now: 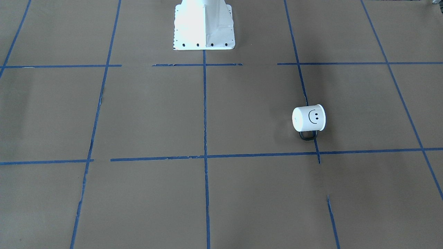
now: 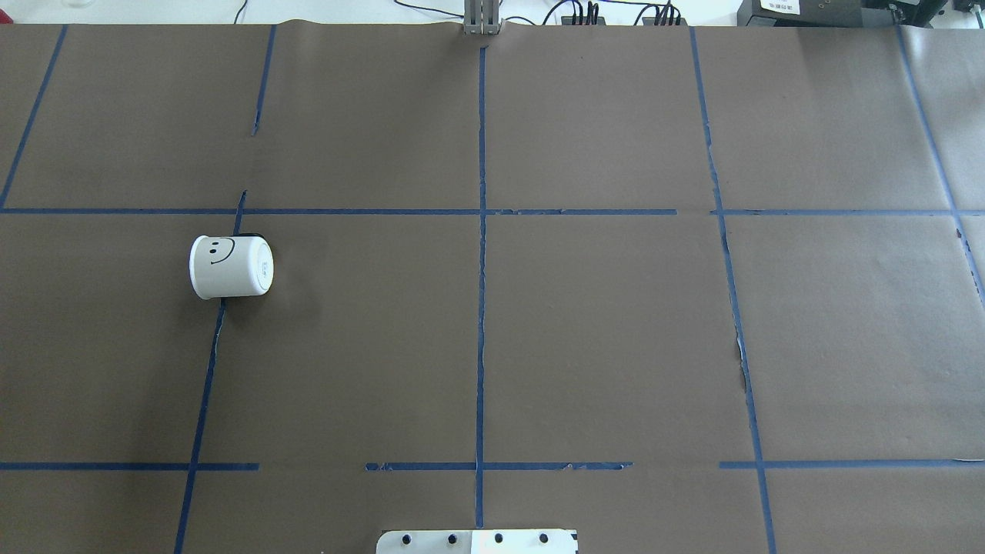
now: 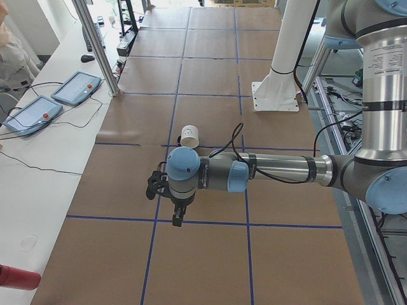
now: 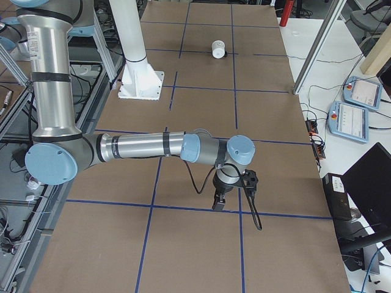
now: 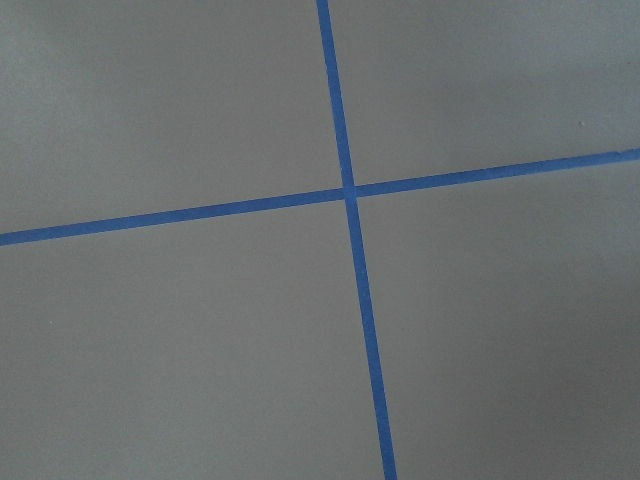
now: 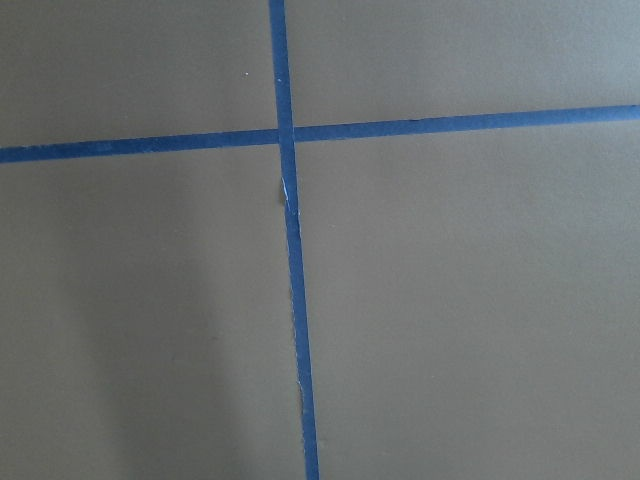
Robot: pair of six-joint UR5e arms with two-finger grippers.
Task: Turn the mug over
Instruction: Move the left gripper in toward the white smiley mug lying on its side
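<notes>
Left pincer (image 3: 175, 204), right pincer (image 4: 221, 196): two, seen only from table ends, each pointing down well above table (image 2: 600, 346). Opening: cannot tell. Hold: both empty.
Arms: two. Left arm (image 3: 280, 168) and right arm (image 4: 140, 146) each stretch forearm level, wrist bent down.
Mug (image 2: 231, 267): one, on its side, smiley up, on robot's left half across blue tape line (image 2: 204, 369), well apart from both pincers.

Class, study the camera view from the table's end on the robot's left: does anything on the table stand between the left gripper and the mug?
Nothing visible does. The mug lies on its side on the paper-covered table, and only bare paper and blue tape lines separate it from the left gripper.
</notes>
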